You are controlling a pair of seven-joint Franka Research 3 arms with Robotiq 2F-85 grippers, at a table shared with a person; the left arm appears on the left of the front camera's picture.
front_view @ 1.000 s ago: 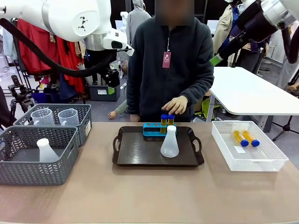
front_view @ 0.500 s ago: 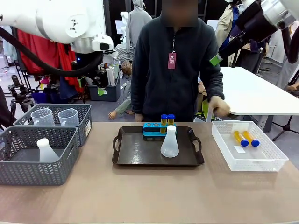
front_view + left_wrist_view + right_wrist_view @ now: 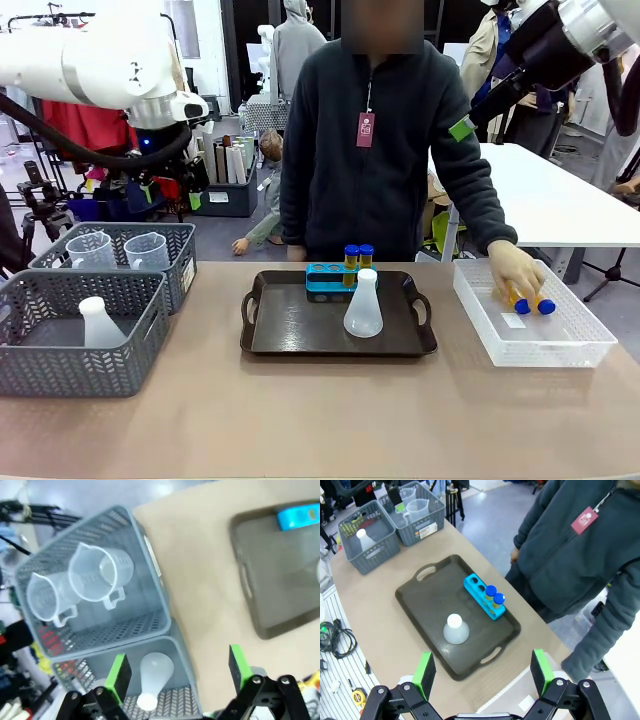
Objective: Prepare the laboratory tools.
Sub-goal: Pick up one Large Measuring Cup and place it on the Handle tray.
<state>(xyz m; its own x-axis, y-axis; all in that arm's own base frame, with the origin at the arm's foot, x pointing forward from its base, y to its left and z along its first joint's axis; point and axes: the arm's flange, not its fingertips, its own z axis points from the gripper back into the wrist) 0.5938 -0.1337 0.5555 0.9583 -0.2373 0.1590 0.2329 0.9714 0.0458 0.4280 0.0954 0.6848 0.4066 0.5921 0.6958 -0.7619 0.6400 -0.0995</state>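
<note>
tray: dark tray (image 3: 300,325) at the centre of the front view, just in front of the person.
rack: blue rack (image 3: 322,277) sits at the tray's far edge. Two tubes (image 3: 358,256) stand upright in its right end; the other holes look empty.
flask: flask (image 3: 363,305) stands upright on the tray, just in front of the rack.
loose tubes: two more blue-capped tubes (image 3: 535,303) lie in the white basket (image 3: 590,352) at the right of the frame.
person: hand (image 3: 515,268) is down in the white basket on the loose tubes, fingers curled. Can't tell if it has one gripped.
beakers: two beakers (image 3: 112,250) are in the far grey basket (image 3: 185,262), left of frame. None on the tray.
spare flask: second flask (image 3: 98,322) is in the near grey basket (image 3: 60,375).
left gripper: left gripper (image 3: 178,672) is spread wide and empty, high over the grey baskets. In its wrist view the beakers are upper left and the spare flask is bottom centre.
right gripper: right gripper (image 3: 482,672) is spread wide with nothing between the fingers, high up to the right of the tray.
done: flask placed, two of four tubes racked.
left to do: rack the two loose tubes, move a beaker to the tray.
estimate: roughly halfway. The left arm looks lined up for the basket side and the person for the tubes.
</note>
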